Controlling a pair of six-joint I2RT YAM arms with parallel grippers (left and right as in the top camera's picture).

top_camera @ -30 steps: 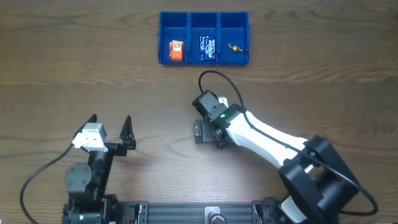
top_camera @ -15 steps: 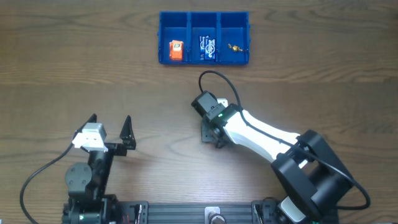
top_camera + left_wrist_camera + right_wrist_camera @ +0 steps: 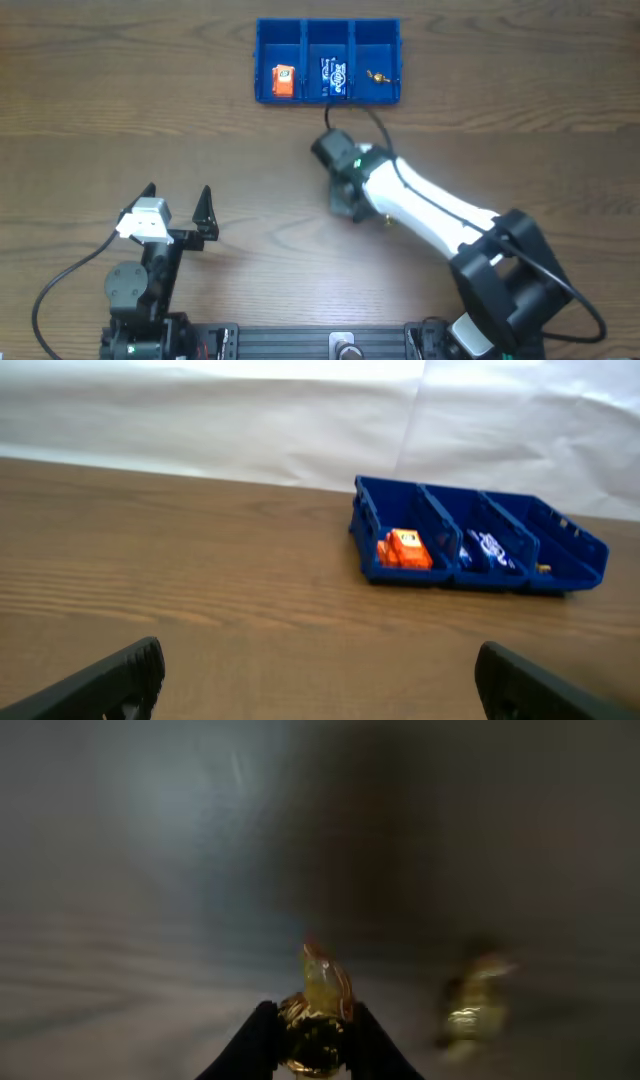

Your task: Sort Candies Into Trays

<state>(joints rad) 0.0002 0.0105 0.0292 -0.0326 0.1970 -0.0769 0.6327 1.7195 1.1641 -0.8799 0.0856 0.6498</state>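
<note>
Your left claw [image 3: 177,190] hovers at 8 o'clock, well above the wooden tabletop [image 3: 90,110]. Its two dark fingers [image 3: 112,678] are spread wide apart with nothing between them.

At 12 o'clock you have the blue tray [image 3: 328,22], which has three compartments side by side. The left one holds an orange candy [image 3: 284,81], a bright, blocky packet lying near the front wall. In the middle one lies a blue candy [image 3: 333,74], flat and printed in white, hard to pick out against the plastic. The right one holds a small gold candy [image 3: 379,75], thin and glinting.

Just off centre towards 4 o'clock, with the tray at its 12 o'clock and near, is your right claw [image 3: 345,205]. Its wrist view shows the fingers [image 3: 252,1042] clamped on a twisted gold candy [image 3: 322,982] in shiny amber foil, with one crimped end sticking up above the fingertips. Beside it is a second gold glint [image 3: 475,1005], too blurred to tell what it is. You cannot tell whether the held candy is clear of the tabletop.
</note>
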